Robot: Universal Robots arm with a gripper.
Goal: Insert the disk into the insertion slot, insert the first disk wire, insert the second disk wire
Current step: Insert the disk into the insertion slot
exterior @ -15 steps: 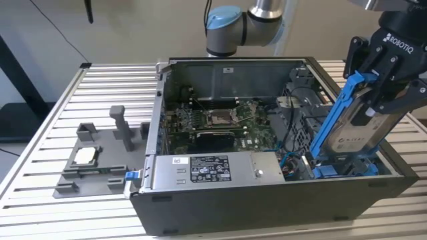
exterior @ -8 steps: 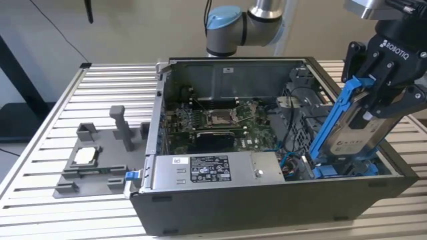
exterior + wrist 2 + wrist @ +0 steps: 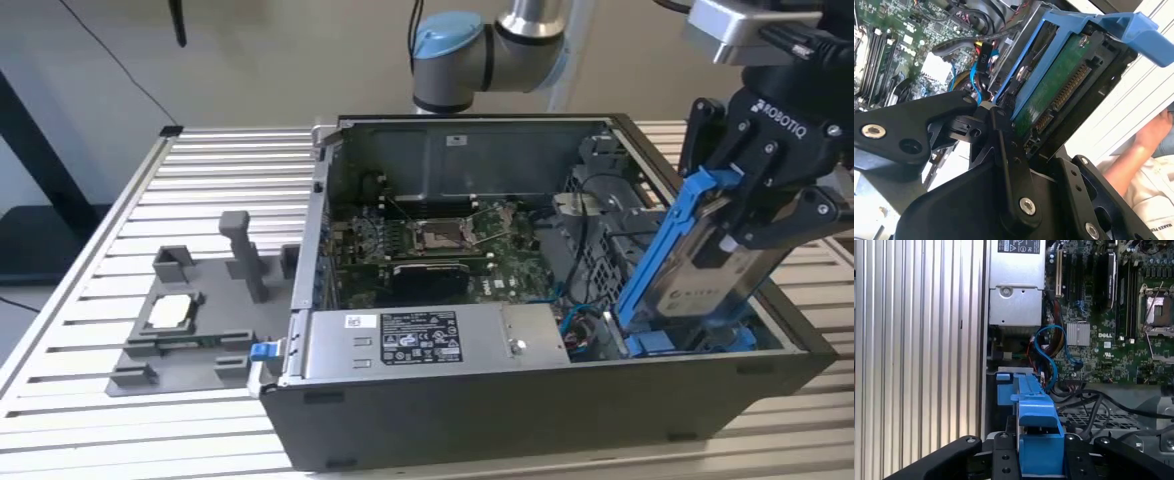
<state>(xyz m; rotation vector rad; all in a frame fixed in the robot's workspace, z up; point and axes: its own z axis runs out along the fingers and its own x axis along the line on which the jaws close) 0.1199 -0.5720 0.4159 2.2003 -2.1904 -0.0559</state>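
Grip: our gripper (image 3: 758, 215) is clamped on the tilted disk (image 3: 707, 280).
Risk: we judge that tilt could jam it at the insertion slot (image 3: 674, 345).

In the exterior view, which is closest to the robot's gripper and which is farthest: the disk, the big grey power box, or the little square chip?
1. the disk, clamped in the gripper, at the exterior view's right.
2. the power-supply box, towards the middle.
3. the small square chip, on the grey holder at the exterior view's far left.
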